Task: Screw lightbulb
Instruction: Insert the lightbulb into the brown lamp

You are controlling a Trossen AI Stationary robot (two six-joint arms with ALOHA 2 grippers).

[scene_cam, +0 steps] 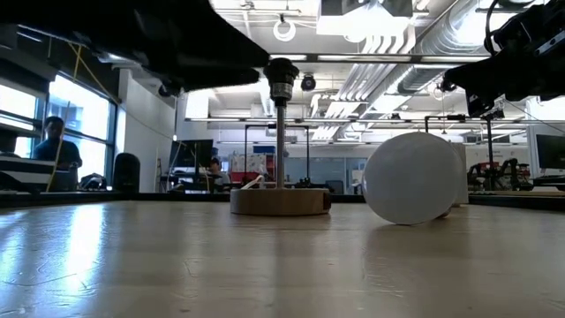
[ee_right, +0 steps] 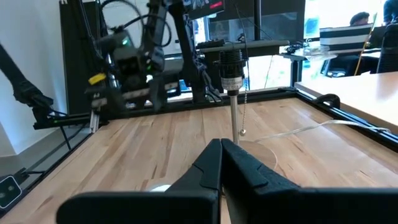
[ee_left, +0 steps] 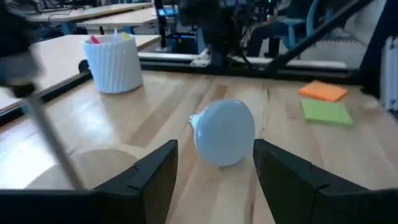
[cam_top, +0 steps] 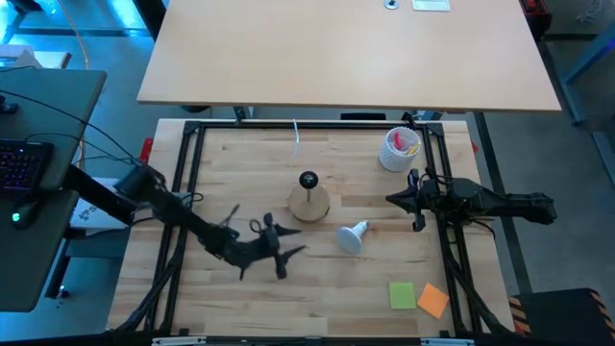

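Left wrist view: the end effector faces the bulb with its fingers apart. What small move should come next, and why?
Probably ease the left end effector forward until its open fingers straddle the white frosted lightbulb, then close. The bulb lies on its side on the wooden table, just ahead of the fingers and not yet between them.

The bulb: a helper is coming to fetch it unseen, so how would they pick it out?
On the wooden table, look just right of the round wooden stand at its middle. The bulb lies there on its side, plain white, unlike the ribbed cup with coloured contents farther back.
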